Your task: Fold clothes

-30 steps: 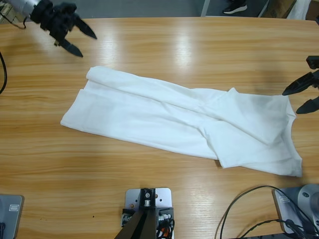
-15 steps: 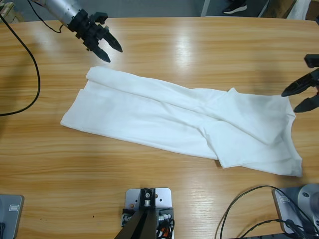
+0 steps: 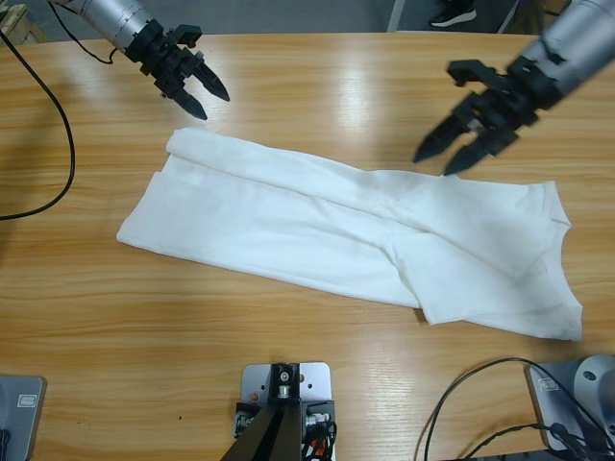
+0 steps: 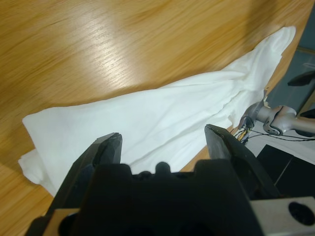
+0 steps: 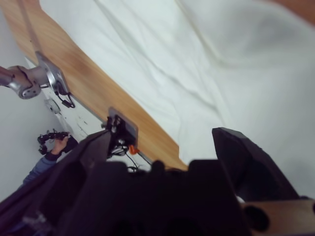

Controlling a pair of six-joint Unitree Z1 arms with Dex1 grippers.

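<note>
Since the earlier picture, the right gripper (image 3: 444, 158) has swung in from the right edge of the table and now hangs over the far edge of the white T-shirt (image 3: 336, 230), near its right part. Its two black jaws are spread wide and hold nothing. The left gripper (image 3: 209, 104) has moved a short way across and come lower; it hangs over the bare wood just past the shirt's far left corner, also wide open and holding nothing. The shirt lies flat and folded long on the wooden table (image 3: 317, 86), stretching from the left middle toward the near right corner. In the right wrist view a person's hand (image 5: 58, 145) shows small beyond the table.
</note>
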